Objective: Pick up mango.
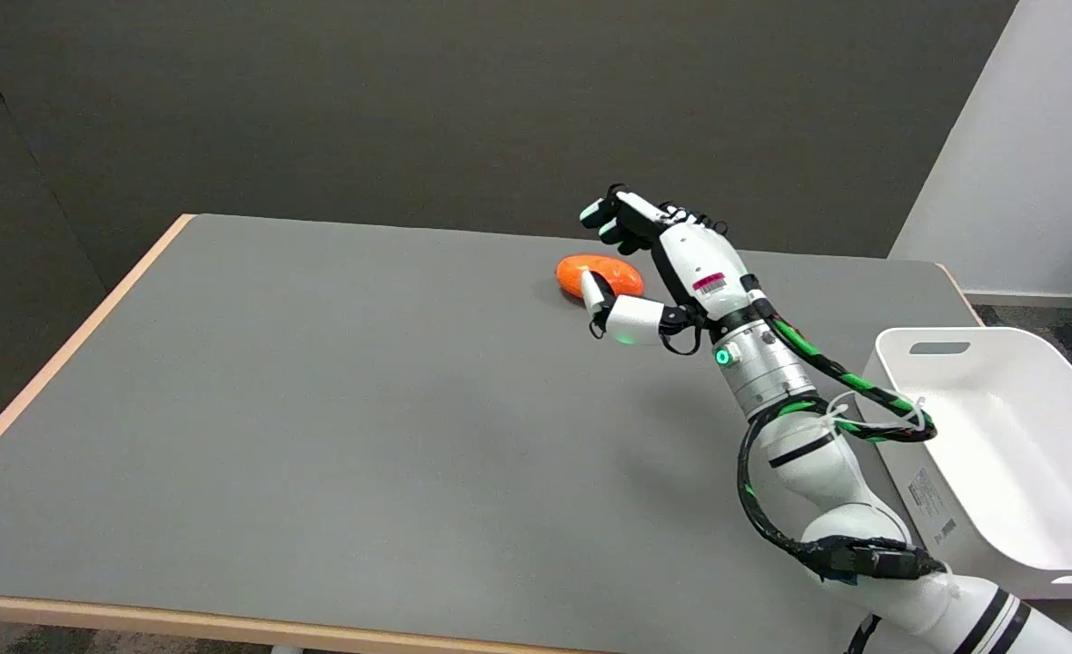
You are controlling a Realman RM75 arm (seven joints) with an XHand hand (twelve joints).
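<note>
An orange-red mango (596, 273) lies on the grey table (336, 409) toward its far right side. My right hand (659, 272) hovers just right of it, fingers spread apart above and beyond the fruit, thumb low in front of it. The thumb tip overlaps the mango's near edge in the head view, and I cannot tell if it touches. Nothing is held in the hand. The white arm reaches in from the lower right.
A white plastic bin (999, 454) stands at the table's right edge, close beside my forearm. The table's wooden rim (64, 354) runs along the left and near sides. A dark wall backs the far edge.
</note>
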